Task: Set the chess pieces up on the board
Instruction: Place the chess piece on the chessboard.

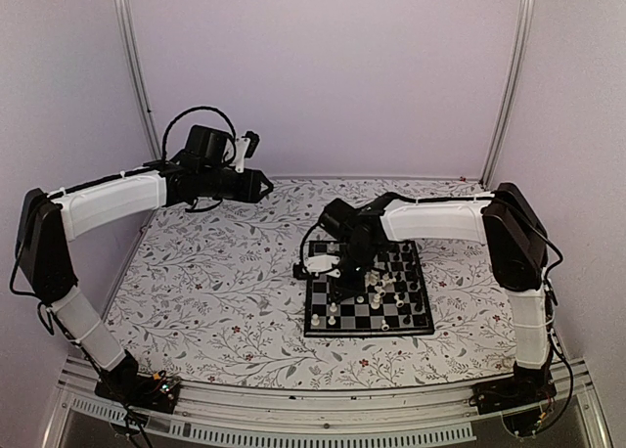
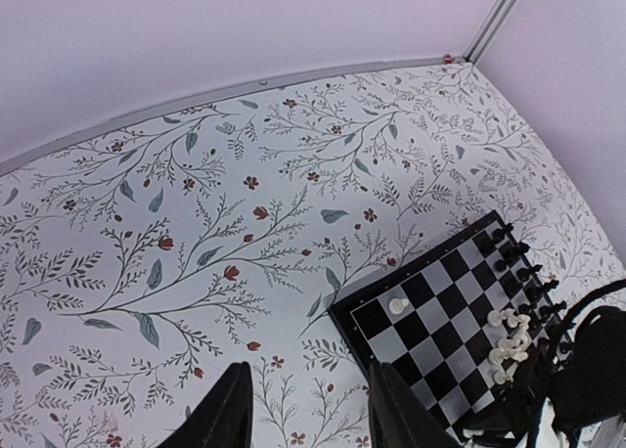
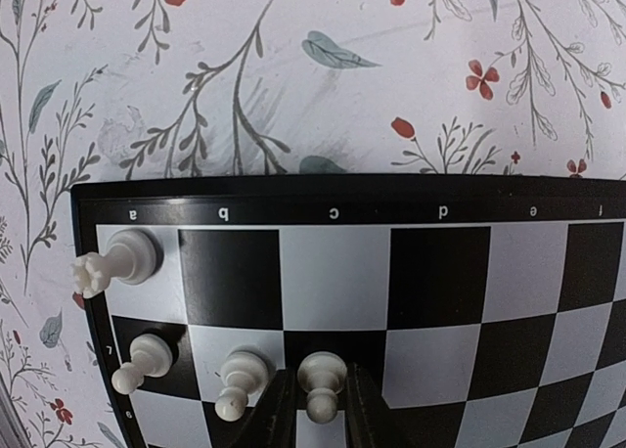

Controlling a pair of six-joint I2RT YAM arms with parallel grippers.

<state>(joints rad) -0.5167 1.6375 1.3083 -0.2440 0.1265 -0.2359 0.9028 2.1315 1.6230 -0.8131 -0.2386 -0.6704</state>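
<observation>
Two claws: one low over the board (image 1: 367, 332), the other raised well away from it.
Right claw (image 3: 315, 414): slightly open around a white pawn (image 3: 322, 370), one finger on each side of it.
Pawn between the fingers: upright on the c-file, second row.
Neighbouring pawns: the b-file pawn (image 3: 241, 378) stands just beside the claw and the a-file pawn (image 3: 144, 358) stands past it, both apart from the fingers.
White rook (image 3: 119, 257): on the corner square of the a-file, beyond the pawns.
Board: flat on the floral desk (image 1: 215, 272), right of centre.
Black pieces (image 2: 518, 262): lined along the board's right edge.
Left claw (image 2: 308, 409): fingers spread and empty, high over the desk's far left, well apart from the board.
</observation>
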